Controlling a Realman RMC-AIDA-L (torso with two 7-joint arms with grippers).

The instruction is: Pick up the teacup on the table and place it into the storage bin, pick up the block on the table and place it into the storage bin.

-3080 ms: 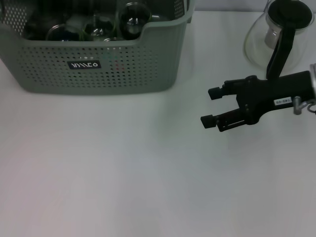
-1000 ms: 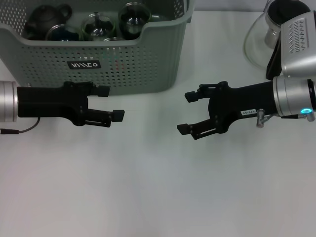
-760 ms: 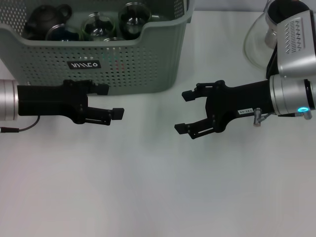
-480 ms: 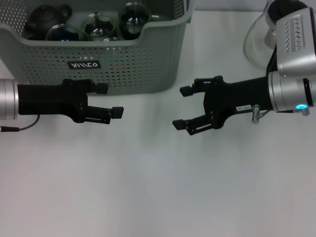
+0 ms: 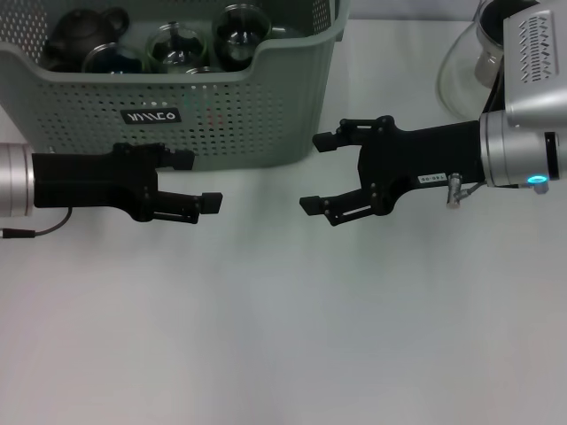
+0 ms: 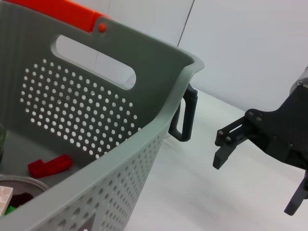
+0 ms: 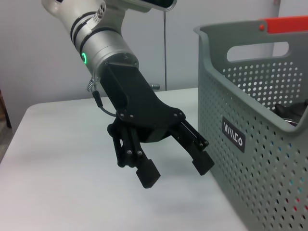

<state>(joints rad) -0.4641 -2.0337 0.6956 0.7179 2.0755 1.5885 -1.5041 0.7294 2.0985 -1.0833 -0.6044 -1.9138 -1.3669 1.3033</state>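
Evidently both grippers idle: left gripper [image 5: 195, 183] and right gripper [image 5: 321, 173] hover over the table [image 5: 283, 336] at 6 o'clock of the bin [image 5: 177, 133], jaws spread, holding nothing. Cups [image 5: 175, 44] sit inside the bin. Only the left wrist view shows the red block [image 6: 49, 166] on its floor.

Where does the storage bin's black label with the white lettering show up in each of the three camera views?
Head view: black label sits on the storage bin front wall, just above the left gripper.
Left wrist view: only a dark corner shows at the bottom edge; I cannot tell if it is the label.
Right wrist view: label on the bin wall, beside the left gripper.
Shared landmark: the bin's perforated wall.
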